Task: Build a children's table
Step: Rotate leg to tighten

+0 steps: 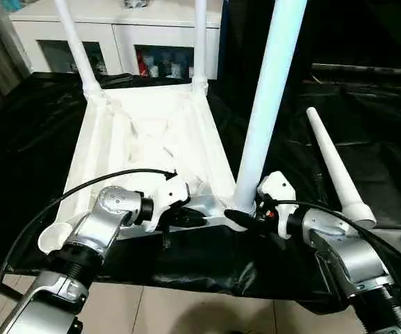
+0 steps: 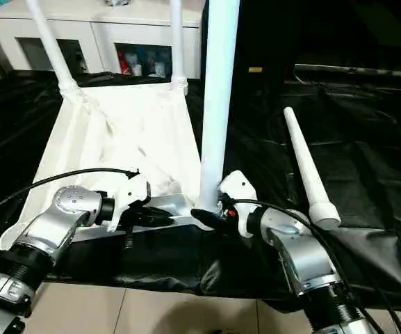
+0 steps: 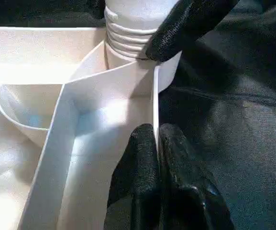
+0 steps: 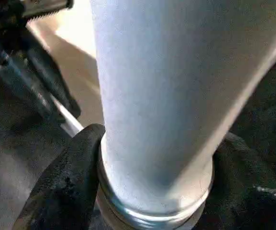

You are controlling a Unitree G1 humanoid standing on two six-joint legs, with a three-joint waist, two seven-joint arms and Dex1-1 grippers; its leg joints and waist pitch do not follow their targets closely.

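The white table top (image 1: 137, 139) lies upside down on black cloth, ribbed side up. Two legs stand in its far corner sockets, one on the left (image 1: 75, 42) and one on the right (image 1: 200, 42). A third leg (image 1: 269, 90) stands upright in the near right corner. My right gripper (image 1: 240, 216) holds that leg's base, a finger (image 4: 71, 177) pressed on each side. My left gripper (image 3: 156, 136) is shut on the thin near wall of the table top, just left of that corner. A fourth leg (image 1: 332, 163) lies loose on the cloth to the right.
The near left corner socket (image 1: 54, 236) holds no leg. A white glass-door cabinet (image 1: 117, 35) stands behind the table top. The black cloth (image 1: 19, 139) ends just in front of my arms, with tiled floor (image 1: 186, 313) below.
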